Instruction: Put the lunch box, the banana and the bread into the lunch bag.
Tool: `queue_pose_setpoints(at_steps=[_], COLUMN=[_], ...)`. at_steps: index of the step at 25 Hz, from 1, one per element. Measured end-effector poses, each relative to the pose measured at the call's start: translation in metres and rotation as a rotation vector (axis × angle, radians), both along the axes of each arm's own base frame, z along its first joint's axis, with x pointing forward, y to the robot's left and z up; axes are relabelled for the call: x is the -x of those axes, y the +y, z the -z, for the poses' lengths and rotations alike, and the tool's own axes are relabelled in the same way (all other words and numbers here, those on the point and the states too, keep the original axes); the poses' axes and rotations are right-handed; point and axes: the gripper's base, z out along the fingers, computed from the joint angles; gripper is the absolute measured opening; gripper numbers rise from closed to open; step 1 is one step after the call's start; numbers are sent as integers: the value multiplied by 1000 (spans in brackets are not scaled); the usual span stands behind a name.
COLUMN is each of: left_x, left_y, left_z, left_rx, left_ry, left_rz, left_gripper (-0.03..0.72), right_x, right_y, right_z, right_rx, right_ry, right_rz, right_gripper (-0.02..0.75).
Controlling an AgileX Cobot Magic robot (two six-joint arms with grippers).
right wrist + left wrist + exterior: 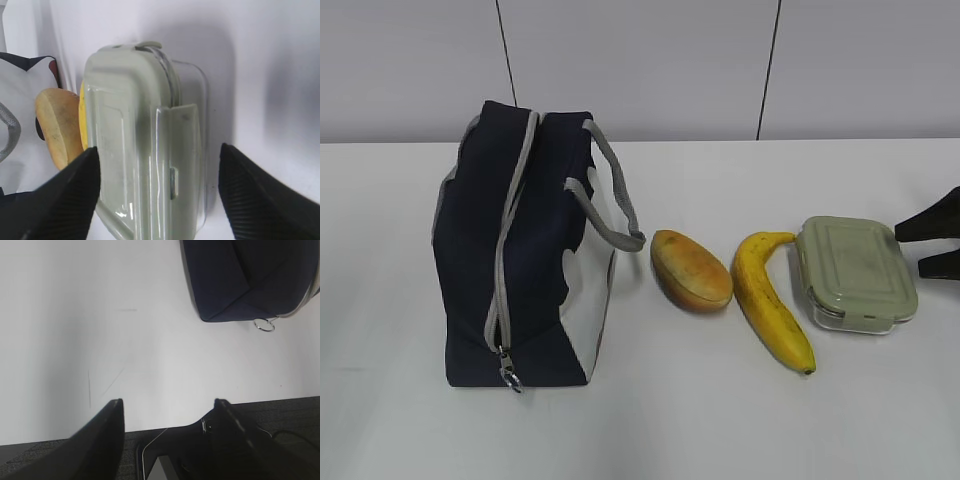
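The navy lunch bag (pixel 520 250) stands at the left of the table with its grey zipper shut. To its right lie the golden bread (pixel 690 270), the yellow banana (pixel 770 300) and the lunch box (pixel 855 272) with its sage-green lid. My right gripper (pixel 912 248) reaches in from the right edge, level with the box's right end. In the right wrist view it (pixel 159 148) is open, and the lunch box (pixel 145 150) lies between its jaws, ungripped. My left gripper (pixel 169 407) hangs open and empty over the table's front edge, near a corner of the bag (pixel 240 280).
The zipper's ring pull (pixel 264 325) hangs at the bag's lower front corner. Grey strap handles (pixel 615 195) droop toward the bread. Bare white table (pixel 720 420) lies in front of the objects. Dark floor (pixel 290 415) shows below the table edge.
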Motion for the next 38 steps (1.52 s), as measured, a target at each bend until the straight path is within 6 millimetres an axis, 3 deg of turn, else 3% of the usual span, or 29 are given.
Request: queue_pose_setpoints(at_steps=[15, 21, 38], left_x=[0, 0, 0], left_y=[0, 0, 0], left_z=[0, 0, 0], left_rx=[0, 0, 0], left_ry=[0, 0, 0], left_rz=[0, 0, 0], left_gripper=[424, 424, 424], right_x=[3, 2, -6], right_y=[1, 3, 31], right_z=[2, 3, 18], right_rx=[26, 26, 16], right_ry=[37, 45, 84], right_rz=[-27, -32, -118], right_gripper=[560, 603, 597])
